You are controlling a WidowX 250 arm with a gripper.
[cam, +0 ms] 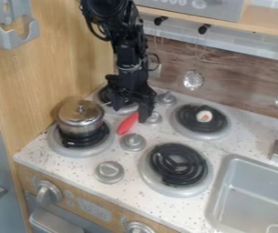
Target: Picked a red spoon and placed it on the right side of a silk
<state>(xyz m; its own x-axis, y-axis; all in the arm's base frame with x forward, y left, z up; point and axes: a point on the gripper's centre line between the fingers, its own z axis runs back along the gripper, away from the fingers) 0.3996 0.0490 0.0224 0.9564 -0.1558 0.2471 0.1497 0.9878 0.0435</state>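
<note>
The black gripper point(133, 103) hangs over the back left of the stove top, between the lidded pot and the back right burner. A red spoon part point(127, 123) lies at a slant just below it, its upper end right at the gripper. The rest of the spoon is hidden or cannot be made out, and whether the gripper holds it cannot be told. I see no piece of silk.
A lidded metal pot point(80, 118) stands on the front left burner. A small white and brown object point(204, 116) rests on the back right burner. Grey knobs point(132, 142) stand between the burners. The sink point(256, 195) is at the lower right.
</note>
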